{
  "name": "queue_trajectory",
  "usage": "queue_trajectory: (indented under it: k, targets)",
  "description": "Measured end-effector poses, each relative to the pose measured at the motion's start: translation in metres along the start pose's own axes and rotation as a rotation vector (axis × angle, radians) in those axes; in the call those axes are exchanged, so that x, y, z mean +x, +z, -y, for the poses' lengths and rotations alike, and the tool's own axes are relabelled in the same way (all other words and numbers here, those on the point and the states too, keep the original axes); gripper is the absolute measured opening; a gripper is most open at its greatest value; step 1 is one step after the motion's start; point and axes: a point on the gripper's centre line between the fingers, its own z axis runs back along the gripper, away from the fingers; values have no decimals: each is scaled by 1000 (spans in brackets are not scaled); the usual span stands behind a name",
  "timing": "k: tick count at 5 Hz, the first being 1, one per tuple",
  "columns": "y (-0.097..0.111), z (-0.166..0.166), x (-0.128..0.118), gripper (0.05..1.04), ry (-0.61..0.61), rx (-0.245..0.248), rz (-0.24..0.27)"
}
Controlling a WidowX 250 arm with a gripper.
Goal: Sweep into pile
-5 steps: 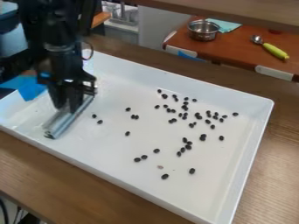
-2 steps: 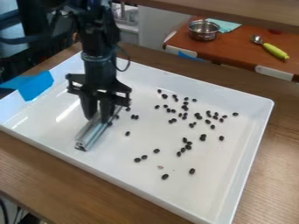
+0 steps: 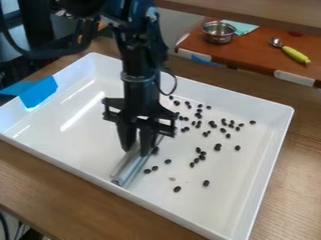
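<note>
Shifted away from the taped edge of the tray (image 3: 81,136), the gripper (image 3: 138,151) grasps a silvery, grooved bar (image 3: 129,170) near scattered black, oval beans (image 3: 217,147).

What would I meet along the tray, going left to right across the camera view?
Blue tape over the rim → metal bar held in the claw → main scatter of black beans → the tray's right wall.
</note>
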Motion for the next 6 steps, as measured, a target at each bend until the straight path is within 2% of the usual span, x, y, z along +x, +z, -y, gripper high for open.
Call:
queue_trajectory:
  k: [2, 3, 5, 6]
  targets:
    - [-3, 34, -6, 336, -7, -8, -7]
    - [-6, 52, 1, 336, 14, -25, -7]
    - [-5, 92, 5, 336, 41, -87, -70]
    - [-4, 91, 4, 336, 30, -101, -82]
